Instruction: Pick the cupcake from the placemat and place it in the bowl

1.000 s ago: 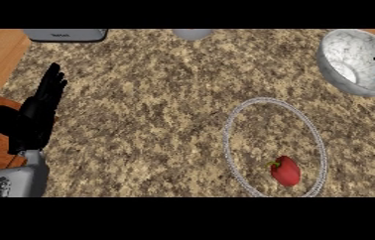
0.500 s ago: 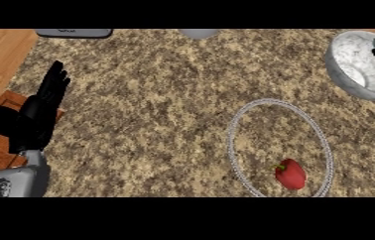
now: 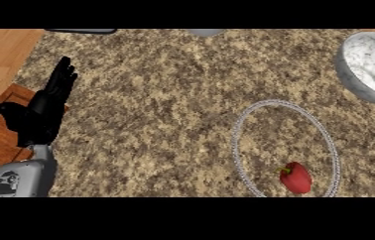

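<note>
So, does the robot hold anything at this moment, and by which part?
Nothing is held. The left hand rests open at the counter's left edge, and the red item lies untouched on the placemat. The right hand is out of view.

The speckled worktop (image 3: pixel 168 100) carries an oval placemat (image 3: pixel 249 120) and a grey bowl (image 3: pixel 359 65), both well right of the fingers (image 3: pixel 62 78).

A big speckled brown and tan stone worktop (image 3: pixel 161 95) fills almost the whole view, with a strip of orange-brown wood (image 3: pixel 16 48) along its left side and even light all over it.
</note>
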Robot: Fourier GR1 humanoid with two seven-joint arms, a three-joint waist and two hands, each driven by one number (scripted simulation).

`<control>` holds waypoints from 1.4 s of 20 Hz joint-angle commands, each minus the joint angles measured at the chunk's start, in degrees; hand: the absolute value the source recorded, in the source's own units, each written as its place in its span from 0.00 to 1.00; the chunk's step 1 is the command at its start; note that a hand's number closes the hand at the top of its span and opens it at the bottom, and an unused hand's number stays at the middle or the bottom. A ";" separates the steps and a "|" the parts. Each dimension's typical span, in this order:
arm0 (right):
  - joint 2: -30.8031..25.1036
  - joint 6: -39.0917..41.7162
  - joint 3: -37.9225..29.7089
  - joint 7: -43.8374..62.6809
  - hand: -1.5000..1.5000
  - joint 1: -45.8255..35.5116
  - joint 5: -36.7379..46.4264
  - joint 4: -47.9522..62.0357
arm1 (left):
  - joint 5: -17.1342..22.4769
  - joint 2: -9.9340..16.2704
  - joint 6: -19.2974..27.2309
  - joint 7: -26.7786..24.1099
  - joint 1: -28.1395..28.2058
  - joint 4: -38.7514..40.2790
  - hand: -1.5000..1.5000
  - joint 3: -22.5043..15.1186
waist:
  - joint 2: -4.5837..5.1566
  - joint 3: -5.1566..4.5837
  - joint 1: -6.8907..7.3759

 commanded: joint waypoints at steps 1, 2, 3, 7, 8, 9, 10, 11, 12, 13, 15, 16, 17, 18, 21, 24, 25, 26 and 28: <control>1.00 0.65 0.97 2.67 0.00 -0.75 2.16 7.17 | 0.49 0.72 -1.19 -1.62 -0.82 1.42 0.50 0.45 | 0.27 0.04 0.58; -0.99 3.15 0.36 1.56 0.00 -1.87 1.65 8.21 | -0.66 -0.34 0.33 -0.09 -0.90 0.51 0.50 -0.51 | 0.36 0.13 0.90; -1.26 3.61 0.52 -1.19 0.00 -0.59 1.77 8.86 | 0.27 0.26 -0.27 1.47 -1.51 -0.75 0.50 -0.05 | 0.26 0.19 0.84; -3.14 9.73 -1.46 -8.65 0.00 -1.36 -0.59 10.39 | 0.01 0.53 0.08 0.08 -2.30 2.22 0.50 0.92 | 0.41 0.24 0.00; -0.93 8.47 -3.54 -8.84 0.00 -0.79 -2.66 11.30 | -0.61 0.39 -0.12 -0.36 -0.98 1.27 0.50 0.04 | 0.43 0.33 0.50; -2.05 12.27 -4.92 -8.09 0.00 -3.75 -4.18 11.51 | -1.03 -1.63 0.77 -0.64 -1.34 1.78 0.50 -1.32 | 0.27 0.24 0.19; -1.02 13.19 -7.81 -8.59 0.00 -3.86 -7.22 12.25 | -1.23 -0.86 0.88 0.67 -1.84 1.15 0.50 -0.96 | -0.06 0.28 -0.26; -2.44 14.74 -11.29 -8.43 0.00 -4.42 -10.60 13.18 | -0.62 -0.79 0.64 -0.66 0.32 0.17 0.50 -0.34 | -0.11 0.36 0.40; -2.20 15.02 -13.55 -8.55 0.00 -4.82 -12.83 13.72 | -0.21 0.22 0.04 0.18 -0.80 0.83 0.50 0.34 | 0.06 0.40 0.11; -3.71 16.98 -15.95 -8.60 0.00 -5.66 -15.21 14.14 | -0.90 -0.83 0.83 -0.12 -0.31 1.30 0.50 -0.39 | -0.10 0.36 -0.68; -3.96 19.27 -20.24 -7.93 0.00 -5.61 -19.50 16.15 | -0.52 0.14 0.21 -2.17 0.87 2.05 0.50 0.78 | 0.02 0.30 -0.54; -6.73 22.43 -21.43 -7.22 0.00 -6.03 -20.65 16.72 | -0.26 -0.16 0.52 -1.49 -0.31 1.39 0.50 0.75 | 0.11 0.38 -0.75; -6.90 22.33 -22.36 -7.57 0.00 -5.10 -21.52 17.11 | -0.29 -0.14 0.65 0.27 -1.37 1.47 0.50 0.60 | 0.29 0.44 -0.85; -7.81 23.41 -23.46 -7.16 0.00 -4.42 -22.59 17.78 | -0.71 -0.36 0.92 -1.18 0.58 0.96 0.50 0.54 | 0.28 0.43 -0.29; -12.45 29.88 -23.38 -6.52 0.00 -1.18 -22.56 18.52 | 0.19 0.25 0.10 -1.18 -0.25 0.94 0.50 1.14 | 0.31 0.42 -0.98; -13.52 32.12 -23.87 -7.31 0.00 1.91 -23.09 18.76 | 0.13 1.31 -0.35 -1.32 -0.04 1.18 0.50 1.77 | 0.55 0.53 -0.77; -14.85 32.86 -23.63 -7.06 0.00 2.01 -22.83 18.27 | 0.07 0.23 -0.12 -0.89 -0.43 0.94 0.50 0.79 | 0.76 0.63 -0.77; -15.60 34.88 -24.35 -7.20 0.00 3.16 -23.59 18.76 | 0.35 0.23 0.05 -1.62 0.62 0.26 0.50 1.33 | 0.40 0.59 -0.78; -16.31 37.64 -24.95 -8.76 0.00 5.62 -24.26 18.66 | 0.25 0.36 0.14 -1.76 1.00 0.00 0.50 1.47 | 0.24 0.70 -1.36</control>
